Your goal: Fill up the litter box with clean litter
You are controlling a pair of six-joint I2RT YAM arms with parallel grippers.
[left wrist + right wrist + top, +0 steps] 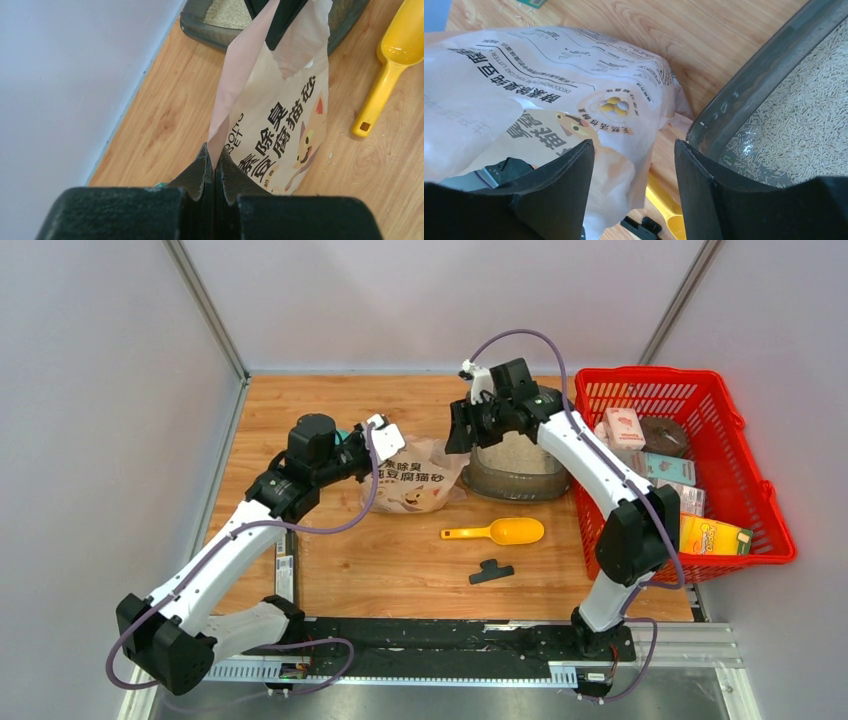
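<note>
Far edge of worktop (400,575): litter box (500,486) holds clean litter (520,452); I judge pour mostly done. My left gripper (214,156) pinches bag (280,125) edge; right gripper (634,145) open, empty.

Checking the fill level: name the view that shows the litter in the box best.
Right wrist: the litter lies close up, single pellets visible inside the litter box. Top external shows only a pale patch partly under the right arm. Left wrist catches a sliver behind the bag.
</note>
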